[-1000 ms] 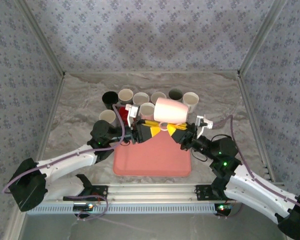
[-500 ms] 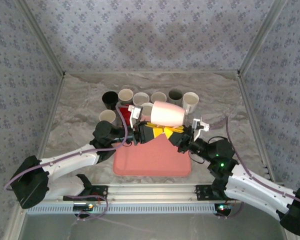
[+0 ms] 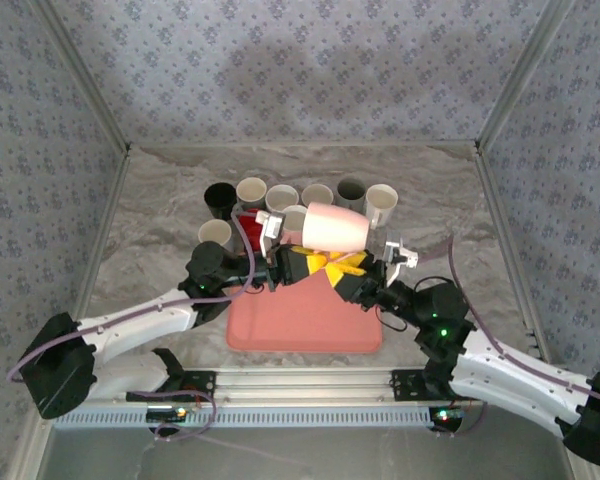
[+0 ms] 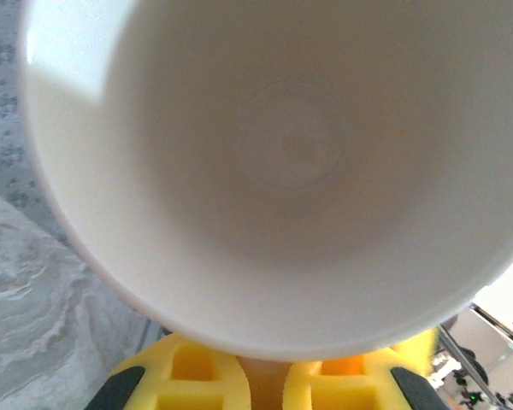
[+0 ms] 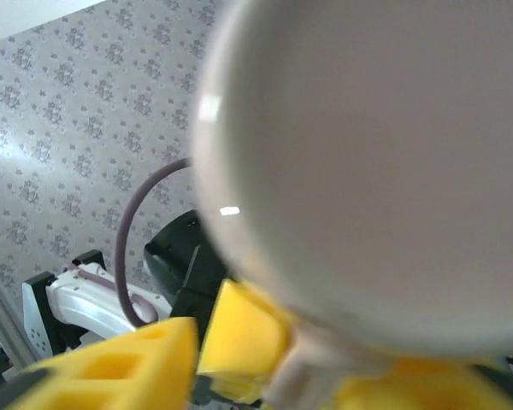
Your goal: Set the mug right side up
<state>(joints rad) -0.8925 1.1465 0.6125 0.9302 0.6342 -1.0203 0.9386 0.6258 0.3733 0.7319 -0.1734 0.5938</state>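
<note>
The pale pink mug (image 3: 335, 228) hangs on its side above the pink tray (image 3: 305, 325), its mouth turned toward the left arm. In the left wrist view its white inside (image 4: 282, 162) looms close. My left gripper (image 3: 305, 262) is shut on the mug's lower rim and handle, a sliver of mug between its yellow fingers (image 4: 197, 376). My right gripper (image 3: 348, 270) sits just under the mug's base (image 5: 385, 171), open. Its left finger (image 5: 111, 367) stands apart from the handle (image 5: 316, 380) and from the left gripper's fingertip (image 5: 244, 333).
A cluster of several upright cups (image 3: 280, 195) stands behind the tray, with a black cup (image 3: 219, 196) at its left and a red one (image 3: 246, 222) partly hidden. Patterned walls close in the marble tabletop (image 3: 150, 230) on three sides.
The mug has shifted slightly left and tilted, its base end dropping a little. The right arm has slid leftward, bringing its gripper in closer under the mug. The left gripper has closed on the mug.
</note>
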